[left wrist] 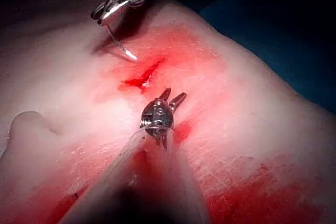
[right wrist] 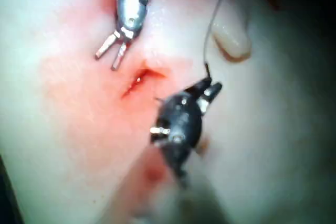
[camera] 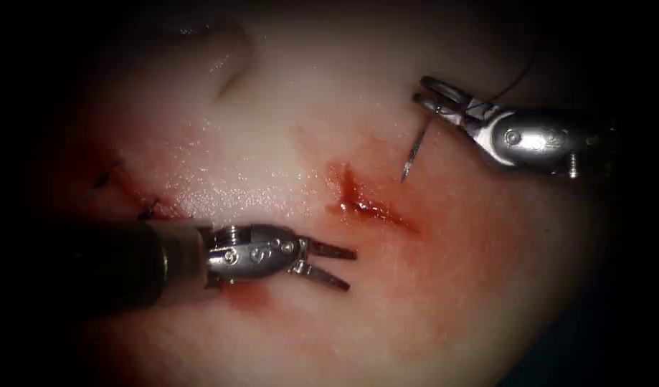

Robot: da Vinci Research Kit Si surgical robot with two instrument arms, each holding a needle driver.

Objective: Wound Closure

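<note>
The pale pink slab of pork tissue (camera: 286,129) carries a short red cut (camera: 368,204) near its middle, wet with red fluid (camera: 354,193). The left silver end effector (camera: 329,261), at seven o'clock from the cut, stands open and holds nothing. The right silver end effector (camera: 437,97), at two o'clock, is closed on the thin curved steel needle (camera: 414,152) near its rear end; the tip points down to the tissue on the right side of the cut, not in it. Dark thin thread (camera: 515,82) runs up from this end effector.
</note>
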